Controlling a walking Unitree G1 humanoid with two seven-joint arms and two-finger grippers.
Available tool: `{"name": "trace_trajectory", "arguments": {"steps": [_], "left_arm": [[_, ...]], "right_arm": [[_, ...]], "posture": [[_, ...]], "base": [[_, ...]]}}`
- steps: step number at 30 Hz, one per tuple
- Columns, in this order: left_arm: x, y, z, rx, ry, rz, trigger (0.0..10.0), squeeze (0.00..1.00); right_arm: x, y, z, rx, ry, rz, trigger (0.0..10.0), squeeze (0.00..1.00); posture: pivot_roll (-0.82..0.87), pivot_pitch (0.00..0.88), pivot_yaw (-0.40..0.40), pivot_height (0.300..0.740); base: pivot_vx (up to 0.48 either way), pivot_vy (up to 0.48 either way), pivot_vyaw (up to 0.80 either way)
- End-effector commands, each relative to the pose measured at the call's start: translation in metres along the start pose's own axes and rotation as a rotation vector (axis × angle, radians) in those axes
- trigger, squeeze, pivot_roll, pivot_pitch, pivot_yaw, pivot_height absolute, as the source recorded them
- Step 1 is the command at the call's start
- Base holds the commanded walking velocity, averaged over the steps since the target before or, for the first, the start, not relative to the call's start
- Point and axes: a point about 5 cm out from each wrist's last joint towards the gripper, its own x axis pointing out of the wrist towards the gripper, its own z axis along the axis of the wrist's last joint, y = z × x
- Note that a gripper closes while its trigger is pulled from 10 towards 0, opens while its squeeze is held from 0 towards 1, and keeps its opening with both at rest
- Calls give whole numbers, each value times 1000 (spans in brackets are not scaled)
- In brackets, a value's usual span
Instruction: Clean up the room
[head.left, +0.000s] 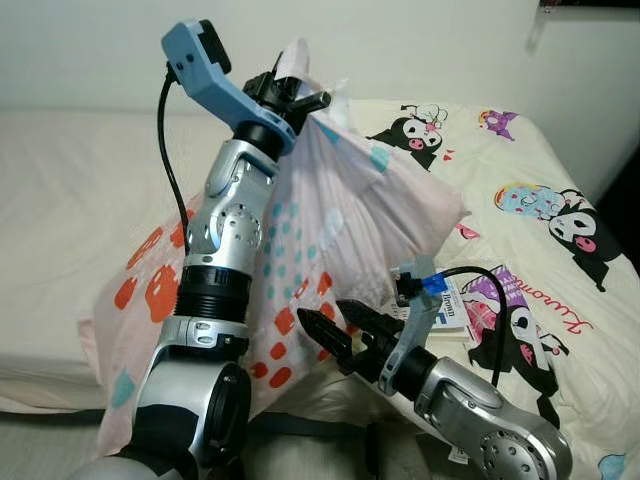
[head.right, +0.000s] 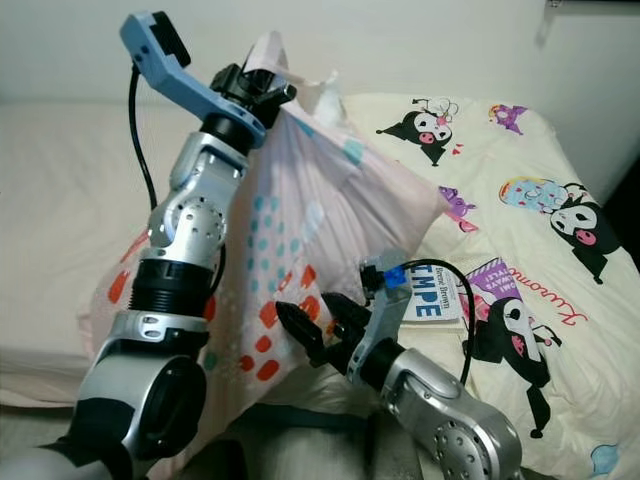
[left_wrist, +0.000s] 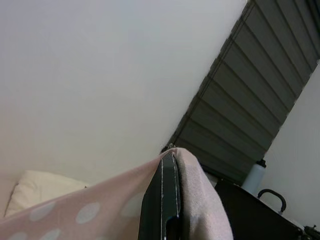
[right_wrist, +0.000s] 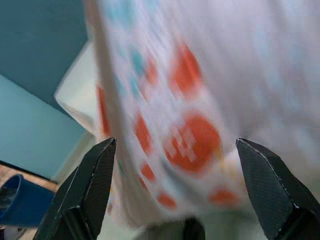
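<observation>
A pale pink blanket (head.left: 330, 220) with red and teal dots hangs from my raised left gripper (head.left: 300, 88), which is shut on its top corner. In the left wrist view the cloth (left_wrist: 200, 200) wraps over the closed black fingers (left_wrist: 162, 200). The blanket drapes down over the bed edge. My right gripper (head.left: 340, 325) is open, low in front, its fingertips close to the blanket's lower dotted part (right_wrist: 192, 140). The right wrist view shows both fingers (right_wrist: 85, 185) spread wide around that cloth.
The bed (head.left: 70, 190) has a cream sheet on the left and a cartoon-print cover (head.left: 540, 220) on the right. A book (head.right: 435, 300) lies on the cover beside my right arm. White wall behind; a dark gap (head.left: 620, 190) at the far right.
</observation>
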Motion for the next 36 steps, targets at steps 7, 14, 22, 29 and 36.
{"name": "trace_trajectory", "arguments": {"steps": [7, 14, 22, 29, 36], "left_arm": [[4, -8, 10, 11, -57, -38, 0, 0], [5, -10, 10, 6, -59, -45, 0, 0], [4, -15, 12, -4, -70, -59, 0, 0], [3, -20, 16, -6, -81, -69, 0, 0], [3, -23, 17, -10, -83, -77, 0, 0]], "right_arm": [[-9, -17, -9, 48, 16, -154, 10000, 1000], [-7, -24, 5, 42, -88, -167, 10000, 1000], [11, -41, 20, 40, -159, -165, 10000, 1000], [19, -60, 13, 55, -119, -243, 10000, 1000], [26, -57, 12, 34, -152, -66, 10000, 1000]], "posture": [[-221, 111, 42, 606], [-218, 112, 44, 606], [-189, 109, 46, 606], [-168, 113, 40, 606], [-153, 116, 44, 606]], "base": [[0, 0, 0], [0, 0, 0], [0, 0, 0], [0, 0, 0], [0, 0, 0]]}}
